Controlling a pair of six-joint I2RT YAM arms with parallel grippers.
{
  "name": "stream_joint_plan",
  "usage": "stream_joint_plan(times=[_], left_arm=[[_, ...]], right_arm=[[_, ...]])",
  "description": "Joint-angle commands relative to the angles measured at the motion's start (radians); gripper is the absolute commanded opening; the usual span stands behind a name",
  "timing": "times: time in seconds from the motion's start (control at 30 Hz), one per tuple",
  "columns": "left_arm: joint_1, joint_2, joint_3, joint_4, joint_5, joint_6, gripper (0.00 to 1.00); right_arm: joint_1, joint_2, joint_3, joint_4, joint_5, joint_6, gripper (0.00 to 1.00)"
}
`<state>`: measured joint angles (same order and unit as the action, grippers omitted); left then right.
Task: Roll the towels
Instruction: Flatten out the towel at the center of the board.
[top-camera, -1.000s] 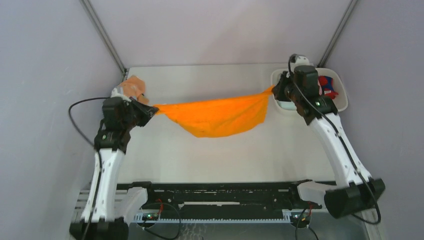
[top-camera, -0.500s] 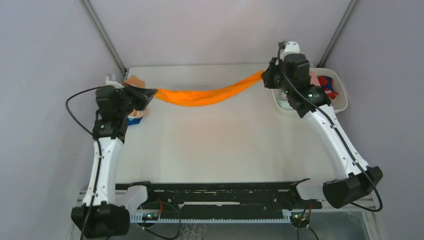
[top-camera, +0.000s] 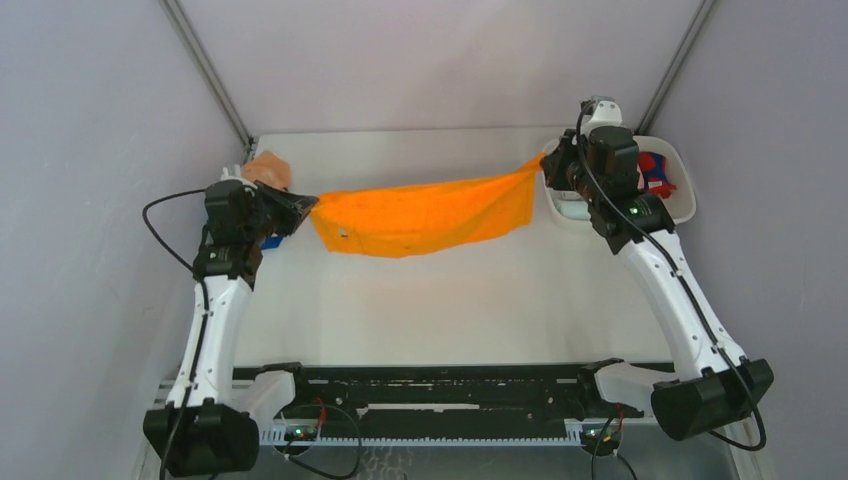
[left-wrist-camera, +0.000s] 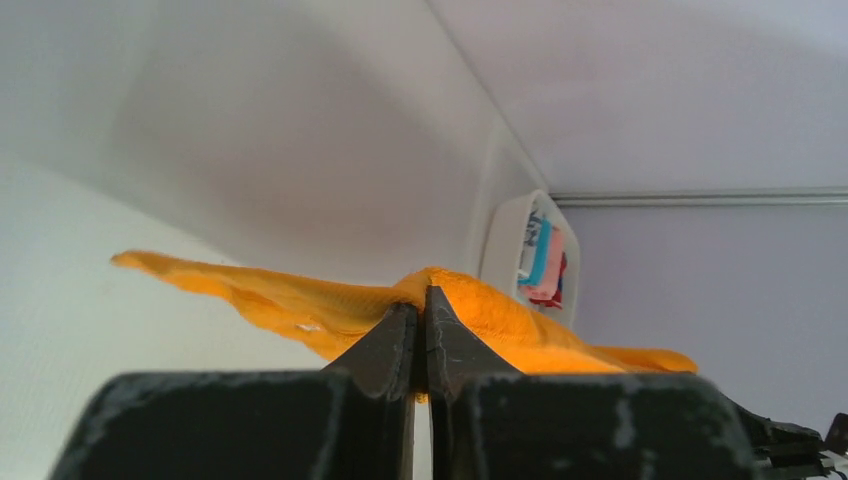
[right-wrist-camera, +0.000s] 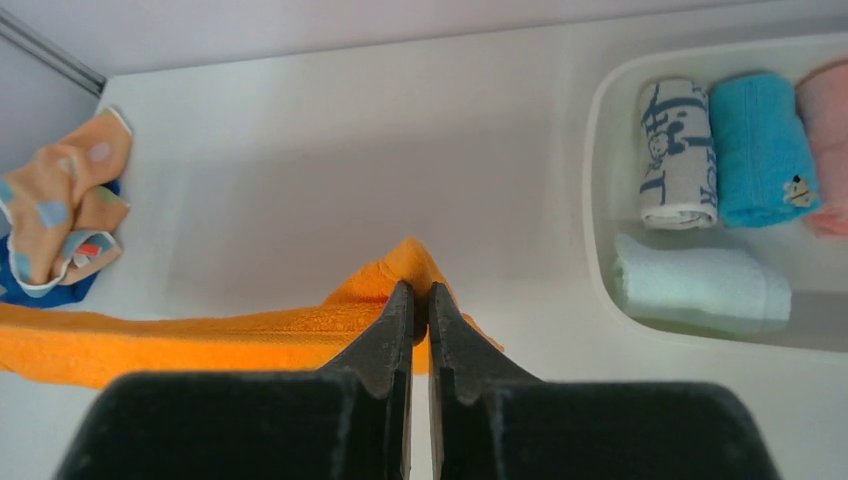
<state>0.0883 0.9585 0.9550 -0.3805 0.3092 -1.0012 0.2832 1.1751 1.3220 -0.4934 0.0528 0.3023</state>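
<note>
The bright orange towel (top-camera: 425, 216) hangs spread in the air between my two grippers, above the far half of the table. My left gripper (top-camera: 306, 205) is shut on its left corner (left-wrist-camera: 440, 290). My right gripper (top-camera: 545, 178) is shut on its right corner (right-wrist-camera: 415, 268). A peach towel with pale-blue spots (top-camera: 268, 172) lies crumpled on a dark blue towel (right-wrist-camera: 40, 285) at the far left. Rolled towels lie in the white tray (top-camera: 684, 205): a pale mint one (right-wrist-camera: 700, 285), a turquoise one (right-wrist-camera: 760, 150), a pink one (right-wrist-camera: 828, 120) and a printed white one (right-wrist-camera: 675, 150).
Grey walls close in the table at the back and on both sides. The tray stands in the far right corner, right behind my right gripper. A black rail (top-camera: 440, 385) runs along the near edge between the arm bases.
Both grippers had swung towards the back with the towel bunched into a thin band; now they have come back forward and the towel hangs spread out flat again.
</note>
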Motion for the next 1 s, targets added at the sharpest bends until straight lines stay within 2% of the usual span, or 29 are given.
stream_joint_plan(times=[0.0,0.27,0.4,0.53,0.67,0.83,0.97], left_arm=[[0.004,0.115,0.114,-0.040,-0.012,0.094,0.07],[0.006,0.422,0.393,-0.126,0.068,0.185,0.08],[0.003,0.417,0.434,-0.131,0.093,0.226,0.10],[0.003,0.335,0.307,-0.124,0.063,0.241,0.11],[0.002,0.262,0.061,-0.063,0.063,0.213,0.11],[0.002,0.261,-0.239,0.020,0.068,0.173,0.11],[0.002,0.260,-0.404,0.052,0.027,0.171,0.11]], right_arm=[[-0.035,0.072,0.054,0.018,-0.066,0.019,0.00],[-0.075,0.268,0.153,0.101,-0.106,0.020,0.00],[-0.084,0.273,0.155,0.103,-0.114,0.020,0.00],[-0.084,0.221,0.046,0.119,-0.120,0.035,0.00],[-0.083,0.187,-0.128,0.132,-0.138,0.078,0.00],[-0.076,0.196,-0.359,0.151,-0.149,0.141,0.00],[-0.058,0.184,-0.503,0.155,-0.118,0.167,0.00]])
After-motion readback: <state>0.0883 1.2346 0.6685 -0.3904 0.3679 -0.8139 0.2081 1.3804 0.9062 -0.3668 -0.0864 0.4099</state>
